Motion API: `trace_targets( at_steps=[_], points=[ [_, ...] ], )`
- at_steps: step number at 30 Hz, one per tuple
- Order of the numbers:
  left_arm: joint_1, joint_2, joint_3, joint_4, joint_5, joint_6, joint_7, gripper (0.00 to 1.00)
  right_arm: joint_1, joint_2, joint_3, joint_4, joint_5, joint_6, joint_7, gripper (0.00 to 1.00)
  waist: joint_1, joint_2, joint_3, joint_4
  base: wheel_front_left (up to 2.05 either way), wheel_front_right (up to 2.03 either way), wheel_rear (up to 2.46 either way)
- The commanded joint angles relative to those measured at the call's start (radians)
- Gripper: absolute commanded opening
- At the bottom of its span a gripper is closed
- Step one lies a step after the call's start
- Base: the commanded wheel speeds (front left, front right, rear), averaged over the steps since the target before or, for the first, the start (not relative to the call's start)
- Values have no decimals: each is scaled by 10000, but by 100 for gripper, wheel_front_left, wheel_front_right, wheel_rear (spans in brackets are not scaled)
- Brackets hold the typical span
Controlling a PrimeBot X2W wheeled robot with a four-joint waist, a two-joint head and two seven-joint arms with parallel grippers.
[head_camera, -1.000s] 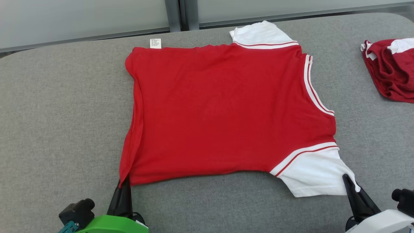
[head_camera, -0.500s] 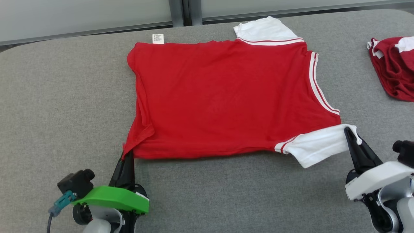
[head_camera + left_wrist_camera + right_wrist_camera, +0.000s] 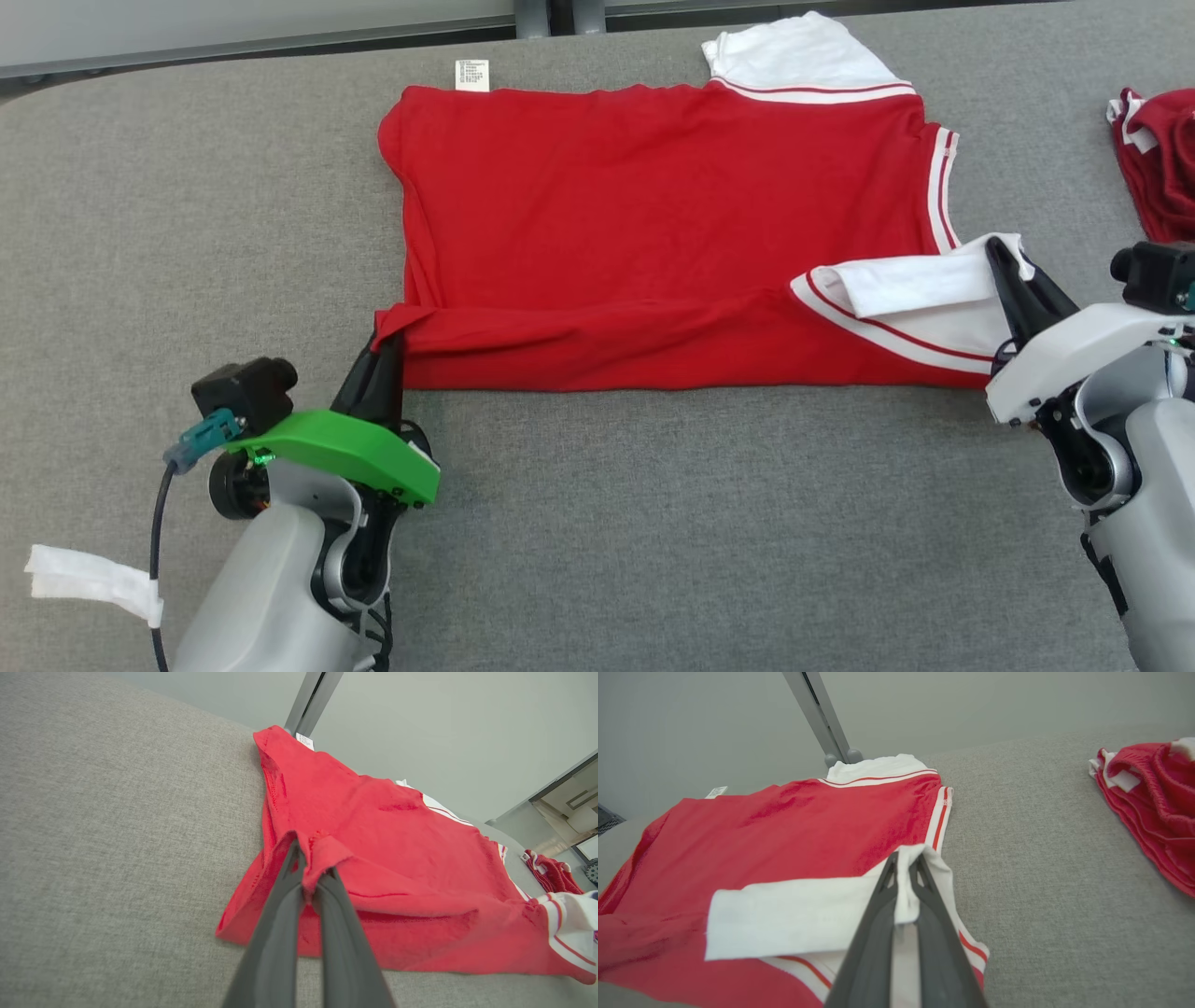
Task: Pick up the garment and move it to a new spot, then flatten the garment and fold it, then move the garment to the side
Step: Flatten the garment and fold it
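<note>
Grey table (image 3: 653, 523): I hold the garment (image 3: 653, 205), spread between my pincers, left pincer (image 3: 387, 338) nipping its red corner (image 3: 411, 322), right pincer (image 3: 1001, 250) its white sleeve (image 3: 915, 285).

The red, white-sleeved garment (image 3: 653, 215) is seen as soft, matt cloth. The grey table top (image 3: 653, 523) is covered by rough woven fabric. The green wrist cover (image 3: 345, 448) is seen as smooth plastic.

No writing can be read. A small white label (image 3: 471, 75) sticks out from the far edge of the red garment (image 3: 653, 205). It carries a few rows of dark print, too small and blurred to make out in any view.
</note>
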State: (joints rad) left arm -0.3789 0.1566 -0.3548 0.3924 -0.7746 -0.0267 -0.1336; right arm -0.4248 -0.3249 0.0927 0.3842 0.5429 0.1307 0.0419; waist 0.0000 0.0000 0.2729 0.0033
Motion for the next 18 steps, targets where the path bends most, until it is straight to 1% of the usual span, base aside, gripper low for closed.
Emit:
trace_targets(
  at_steps=[1,2,3,4,5,6,9,12,18],
  points=[
    [-329,54,19,227,143,-55,-65,0,-292,-26,67,321,41,1,-125,0,0,0,92,46,0,0,0],
    [-569,60,-17,480,204,-89,-123,0,-563,26,135,695,107,3,-262,0,0,0,127,44,0,0,0],
    [-730,50,-42,642,232,-143,-188,6,-734,48,194,938,117,3,-374,0,0,0,142,45,0,0,0],
    [-912,60,-109,837,358,-209,-306,42,-915,57,278,1202,110,1,-574,34,0,0,150,45,0,0,0],
    [-1003,58,-158,1004,447,-228,-375,97,-1016,75,361,1390,126,3,-714,100,0,0,147,45,0,0,0],
    [-1091,26,-209,1217,522,-270,-453,100,-1093,115,491,1618,193,1,-864,100,0,0,131,36,0,0,0],
    [-1265,48,-396,1592,824,-355,-731,100,-1161,76,772,2020,291,3,-1397,100,0,0,14,-30,0,0,0],
    [-991,-33,-357,1842,787,-430,-986,100,-844,-79,1067,2248,331,1,-2015,100,0,0,-166,-107,0,0,0],
    [-293,52,-263,2094,891,-398,-1207,100,-77,-429,1560,2489,544,1,-2406,100,0,0,-421,-217,0,0,0]
  ],
)
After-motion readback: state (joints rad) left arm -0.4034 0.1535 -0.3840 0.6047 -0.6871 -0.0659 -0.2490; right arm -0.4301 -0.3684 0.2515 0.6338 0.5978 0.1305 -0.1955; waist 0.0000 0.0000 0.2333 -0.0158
